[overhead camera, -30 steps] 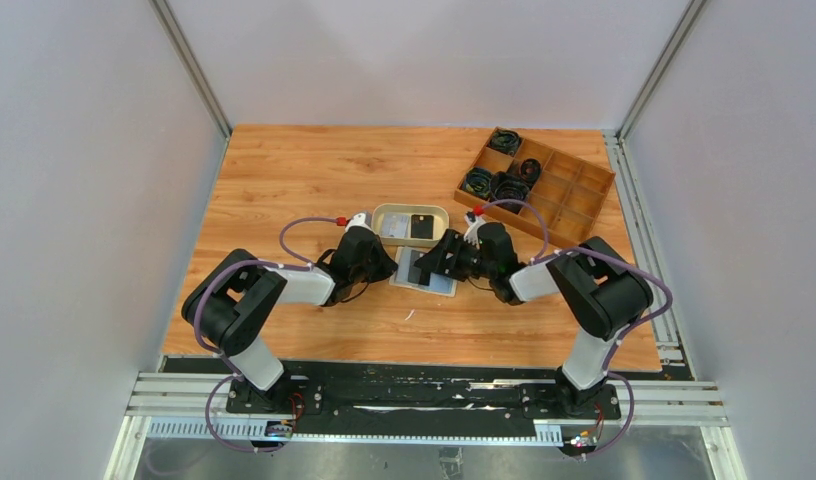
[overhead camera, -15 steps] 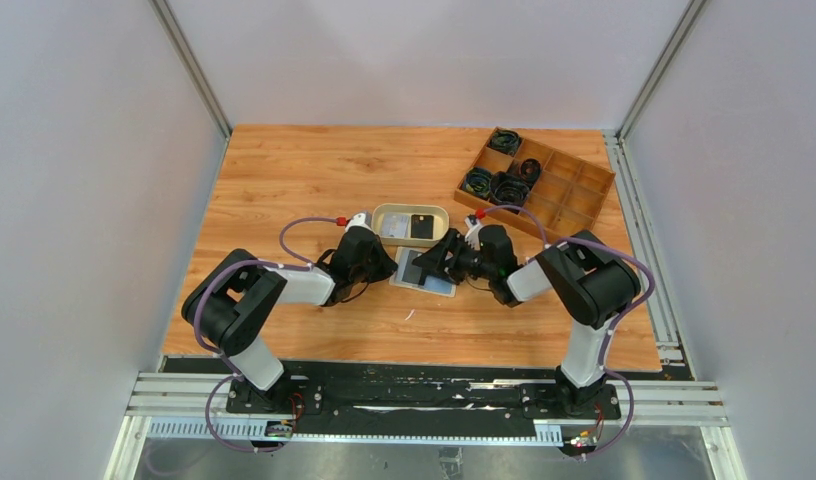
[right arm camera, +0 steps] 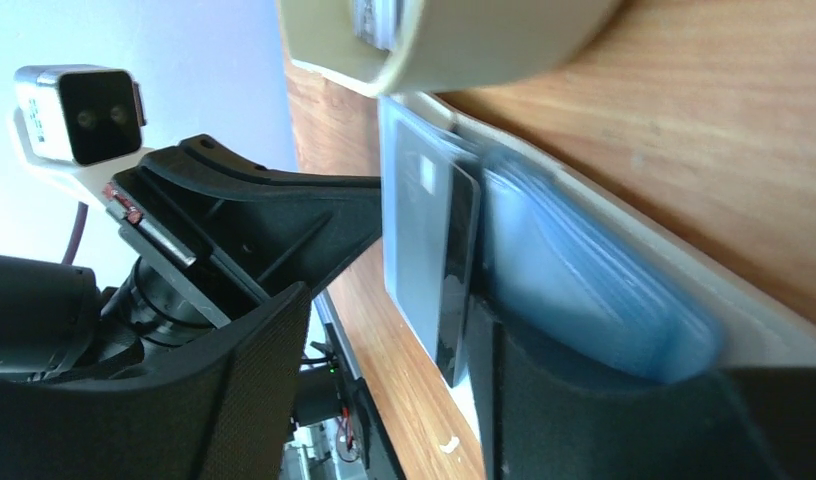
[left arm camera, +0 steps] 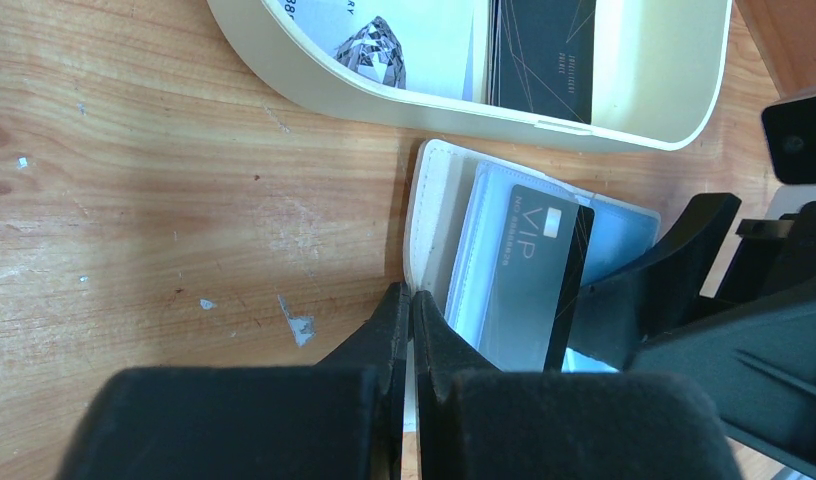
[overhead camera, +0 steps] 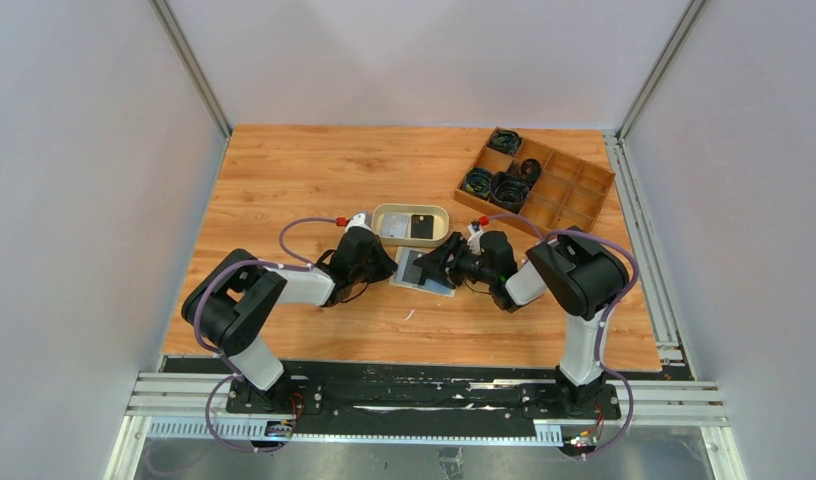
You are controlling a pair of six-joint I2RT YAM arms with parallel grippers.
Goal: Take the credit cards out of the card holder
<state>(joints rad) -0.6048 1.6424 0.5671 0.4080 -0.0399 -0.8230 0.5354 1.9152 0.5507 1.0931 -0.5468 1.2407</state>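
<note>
The cream card holder [overhead camera: 424, 272] lies open on the table in front of the dish. My left gripper [left arm camera: 411, 300] is shut on the edge of its left leaf [left arm camera: 429, 215]. A dark grey credit card [left arm camera: 532, 270] marked VIP sticks partway out of the inner pocket, with pale blue pocket contents [left arm camera: 624, 240] behind it. My right gripper [right arm camera: 389, 300] is open, with its jaws on either side of that dark card [right arm camera: 429, 230]. One finger [right arm camera: 544, 400] lies against the card's edge. The other finger [right arm camera: 254, 380] stands well away from it.
An oval beige dish [overhead camera: 379, 212] just behind the card holder holds a white card [left arm camera: 384, 40] and a black card [left arm camera: 544, 50]. A wooden compartment tray [overhead camera: 574, 205] with coiled cables sits at the back right. Both wrists crowd the card holder.
My right gripper has turned nearly in place over the card holder, and its jaws have narrowed somewhat. The left gripper and the card holder have not moved.
</note>
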